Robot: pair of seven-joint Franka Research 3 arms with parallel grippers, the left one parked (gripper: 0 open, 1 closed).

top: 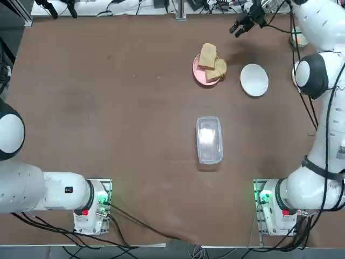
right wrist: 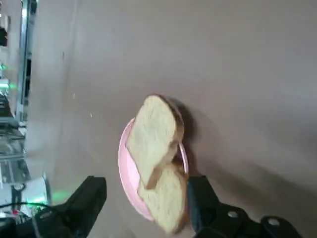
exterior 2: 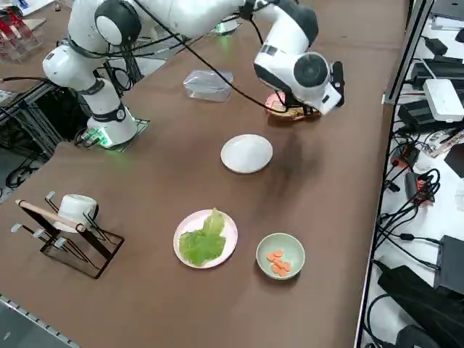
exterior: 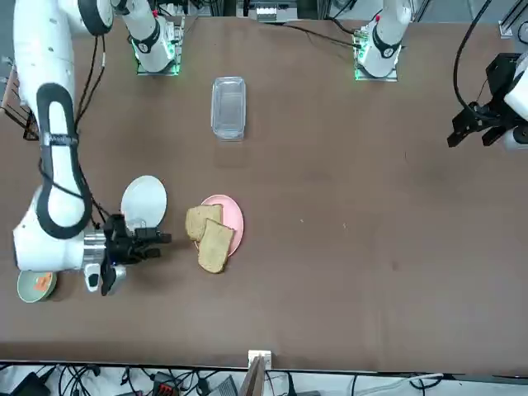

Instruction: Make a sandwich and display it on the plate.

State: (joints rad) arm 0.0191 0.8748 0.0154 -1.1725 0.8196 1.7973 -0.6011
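No assembled sandwich is in view. Two tan bread slices (top: 212,63) lie overlapping on a pink plate (top: 197,71); the wrist view shows the bread (right wrist: 156,134) too. An empty white plate (top: 254,80) sits just right of it on the table. Green lettuce (exterior 2: 203,243) lies on a second white plate (exterior 2: 228,230) near the table's right end. My right gripper (top: 241,27) hovers near the pink plate, open with nothing held. In the front view the right gripper (exterior: 157,239) points toward the bread (exterior: 211,238); the wrist view shows its open fingers (right wrist: 94,193) framing the slices.
A clear lidded container (top: 209,139) lies mid-table. A pale-green bowl (exterior 2: 280,255) of orange carrot pieces sits by the lettuce plate. A wire rack (exterior 2: 69,232) holding a white cup stands at the table's right end. Cables run along the far edge.
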